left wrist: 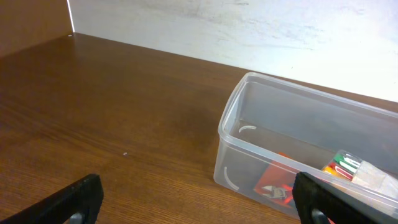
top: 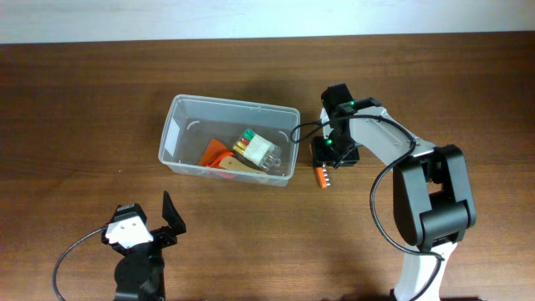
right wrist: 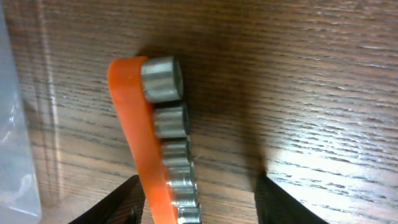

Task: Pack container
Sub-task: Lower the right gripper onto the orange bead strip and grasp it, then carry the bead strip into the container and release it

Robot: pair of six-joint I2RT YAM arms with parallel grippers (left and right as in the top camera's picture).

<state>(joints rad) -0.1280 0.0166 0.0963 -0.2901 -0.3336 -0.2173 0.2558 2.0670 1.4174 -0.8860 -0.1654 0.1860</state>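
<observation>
The clear plastic container (top: pixel 229 139) stands on the wooden table and holds orange-handled pliers (top: pixel 216 155) and a small clear box of coloured bits (top: pixel 257 148). It also shows in the left wrist view (left wrist: pixel 298 155). An orange rail of metal sockets (right wrist: pixel 163 143) lies on the table just right of the container, also in the overhead view (top: pixel 322 176). My right gripper (right wrist: pixel 199 199) is open, low over the rail, with a finger on each side of it. My left gripper (left wrist: pixel 199 202) is open and empty near the front left, apart from the container.
The container's clear wall (right wrist: pixel 15 124) stands at the left edge of the right wrist view, close to the socket rail. A pale wall (left wrist: pixel 249 25) lies beyond the table's far edge.
</observation>
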